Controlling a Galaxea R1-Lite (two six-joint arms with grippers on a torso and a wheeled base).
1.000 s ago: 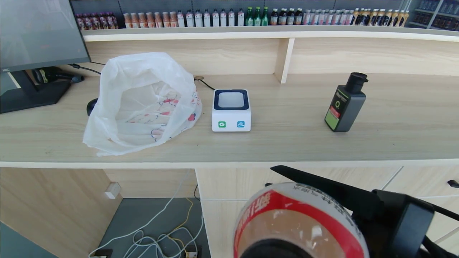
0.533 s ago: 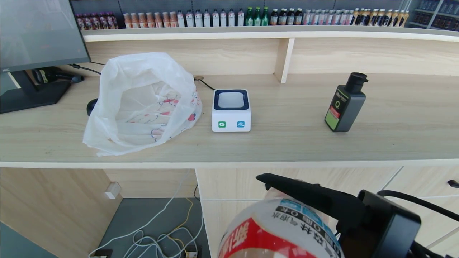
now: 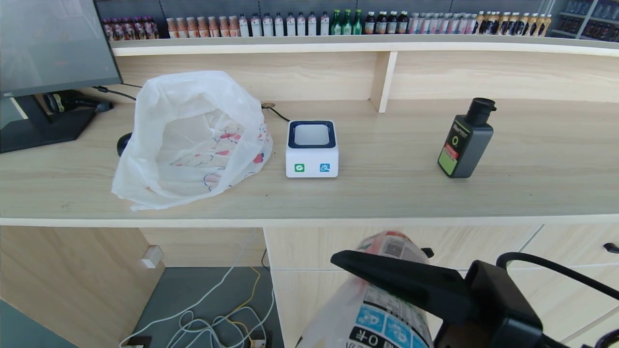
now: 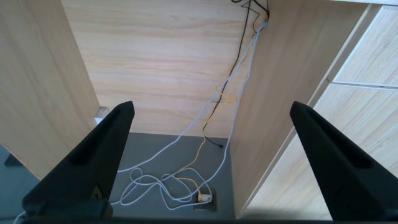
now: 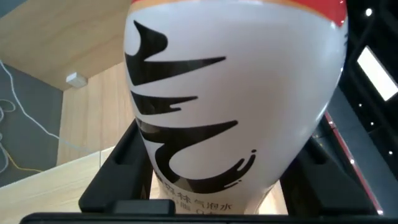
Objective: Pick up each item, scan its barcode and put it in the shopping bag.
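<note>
**A:** What does the right gripper (image 3: 382, 255) have?

**B:** A clear bottle (image 3: 377, 314) with a printed label. It is clamped across its body between the two black fingers, and one finger lies over the side facing the head camera. It hangs in front of the counter (image 3: 387, 198), below the front edge.

**A:** Which way does it lie?

**B:** Its long axis runs from the lower edge of the head view up toward the counter front. It is tilted, with the upper end leaning a little to the robot's right. A barcode patch near that upper end faces the camera. I cannot tell whether that end is the cap or the base.

**A:** And the left gripper (image 4: 217, 155)?

**B:** It is spread wide with nothing between its fingers, low under the counter, above loose cables (image 4: 180, 180) on the floor.

**A:** What is on the counter?

**B:** The shopping bag (image 3: 193, 140) is at the left, with its mouth open toward the robot. The scanner (image 3: 312, 149) sits just beside it on the right. A dark bottle (image 3: 465, 140) stands upright, well apart to the right.
</note>
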